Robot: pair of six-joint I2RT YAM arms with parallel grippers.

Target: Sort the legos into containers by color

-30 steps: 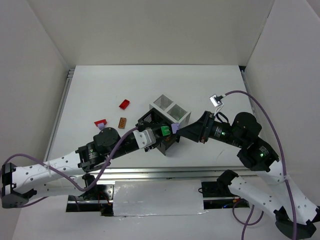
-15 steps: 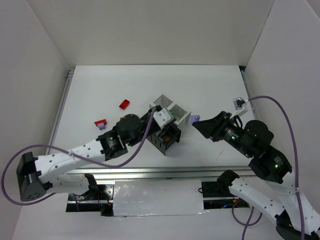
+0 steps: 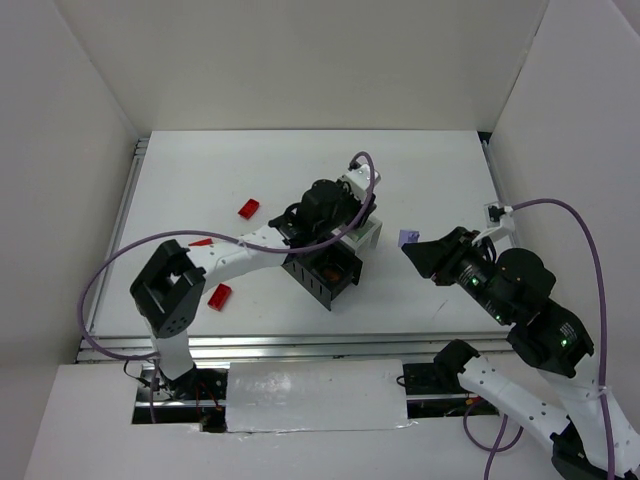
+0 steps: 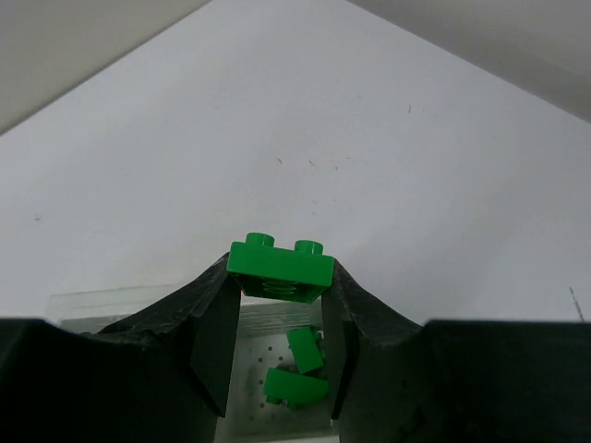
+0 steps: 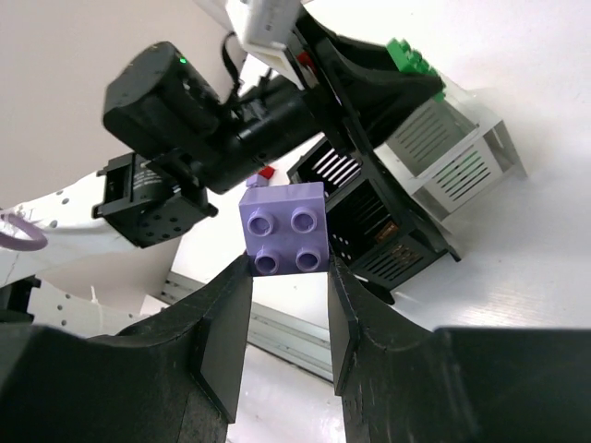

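The tabletop (image 3: 200,170) now shows more bare surface on its near left. The left arm (image 3: 235,250) has swung over from the near side of the cluster in the last second and reaches across the containers (image 3: 330,278) to the far white bin (image 4: 92,303). The right arm (image 3: 505,290) has drawn back to the right, well apart from the bins.

The left jaws are clamped on a green brick (image 4: 280,270) directly above that bin, where two green legos (image 4: 300,367) already lie, so a release there looks correct. The right jaws are clamped on a light purple brick (image 5: 283,228), probably waiting for the left arm to clear.

Red bricks (image 3: 249,208) are still loose on the tabletop, and one near the arm (image 3: 219,297) may have been hidden before.
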